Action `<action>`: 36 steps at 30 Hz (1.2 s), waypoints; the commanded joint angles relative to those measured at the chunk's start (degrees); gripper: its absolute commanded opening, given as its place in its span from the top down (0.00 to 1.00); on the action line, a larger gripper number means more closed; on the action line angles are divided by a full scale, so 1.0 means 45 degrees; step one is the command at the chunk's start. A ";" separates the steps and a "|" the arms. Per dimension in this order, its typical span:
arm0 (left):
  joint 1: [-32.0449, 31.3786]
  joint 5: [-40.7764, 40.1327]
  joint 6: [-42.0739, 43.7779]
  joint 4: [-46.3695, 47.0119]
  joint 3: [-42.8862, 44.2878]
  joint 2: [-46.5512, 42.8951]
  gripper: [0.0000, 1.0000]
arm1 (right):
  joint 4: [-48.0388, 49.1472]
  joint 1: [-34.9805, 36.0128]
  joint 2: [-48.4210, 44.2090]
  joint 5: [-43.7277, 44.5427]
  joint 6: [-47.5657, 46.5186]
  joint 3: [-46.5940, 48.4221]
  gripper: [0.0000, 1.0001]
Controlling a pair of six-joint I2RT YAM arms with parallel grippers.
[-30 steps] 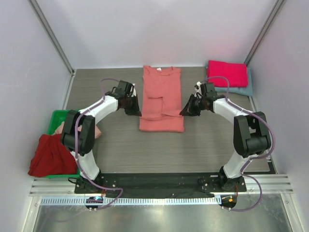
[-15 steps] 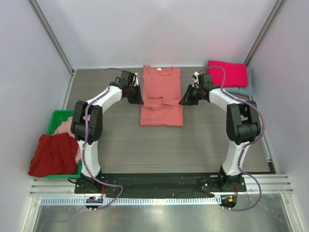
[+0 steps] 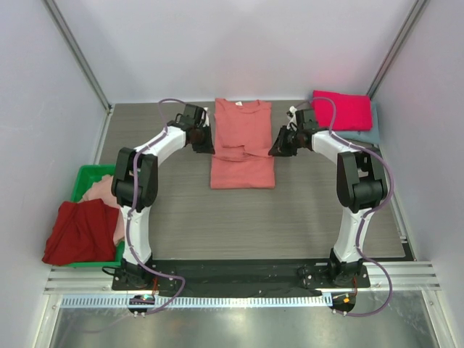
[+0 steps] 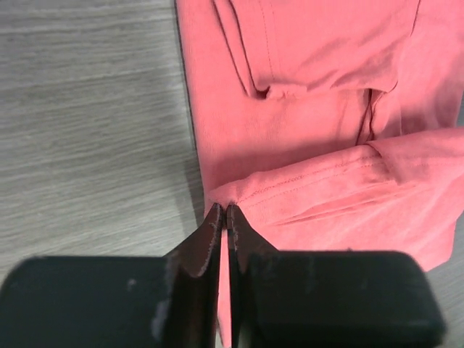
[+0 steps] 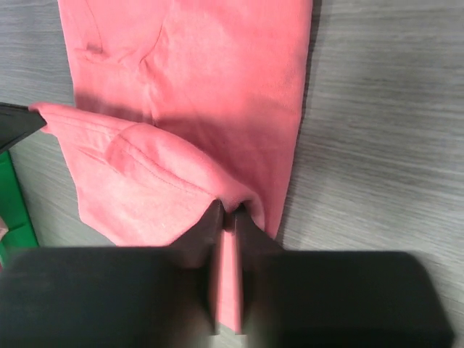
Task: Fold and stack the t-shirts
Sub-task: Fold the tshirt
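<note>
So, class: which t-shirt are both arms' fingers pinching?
The salmon-coral t-shirt, mid-table; the magenta one lies stacked far right, the dark red one drapes the green bin.

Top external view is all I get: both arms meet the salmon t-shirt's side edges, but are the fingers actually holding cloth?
Observer: Left wrist view: the left gripper has its fingers closed on a stitched hem corner of the salmon t-shirt.
Operator: And the right side?
Observer: Right wrist view: the right gripper pinches the opposite corner of that folded-over flap, with pink cloth showing between its fingers.
Operator: Is the flap lying flat?
Observer: No; near the right gripper it arches up, with shadow beneath it.
</note>
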 commanded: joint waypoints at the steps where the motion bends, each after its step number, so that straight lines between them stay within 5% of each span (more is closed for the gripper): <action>1: 0.0107 -0.0316 0.0452 0.0474 0.0638 -0.0008 0.93 | 0.0699 -0.0044 0.0082 0.0368 -0.0409 0.0720 0.76; 3: 0.0088 -0.0569 0.0491 0.0494 0.0580 -0.0144 0.88 | 0.0739 -0.0044 0.0024 0.0544 -0.0429 0.0856 0.64; 4: 0.0087 -0.0666 0.0588 0.0320 0.0560 -0.0241 0.78 | 0.0758 -0.0044 -0.0151 0.0583 -0.0467 0.0876 0.51; 8: 0.0107 -0.1525 0.0783 -0.0520 -0.0043 -0.1352 0.48 | 0.0213 -0.0141 -0.1415 0.0623 -0.0897 0.0585 0.46; 9: 0.0107 -0.1855 0.0842 -0.0715 -0.0529 -0.1974 0.30 | 0.0134 -0.0200 -0.1712 0.0604 -0.0878 0.0081 0.46; 11: 0.0126 -0.2073 0.0804 -0.1185 -0.1136 -0.2661 0.19 | -0.0139 -0.0473 -0.2763 0.0371 -0.0684 -0.0643 0.45; 18: 0.0360 0.0521 -0.0966 -0.0954 -0.5037 -0.4616 0.29 | 0.0228 -0.1079 -0.4935 -0.1346 0.1210 -0.5462 0.45; 24: 0.0868 0.4097 -0.3607 0.2053 -0.7794 -0.4618 0.34 | 0.2299 -0.1177 -0.5036 -0.2402 0.3222 -0.7422 0.49; 36: 0.0966 0.4508 -0.4977 0.3208 -0.7839 -0.3427 0.31 | 0.2945 -0.1196 -0.4040 -0.2365 0.3809 -0.7698 0.48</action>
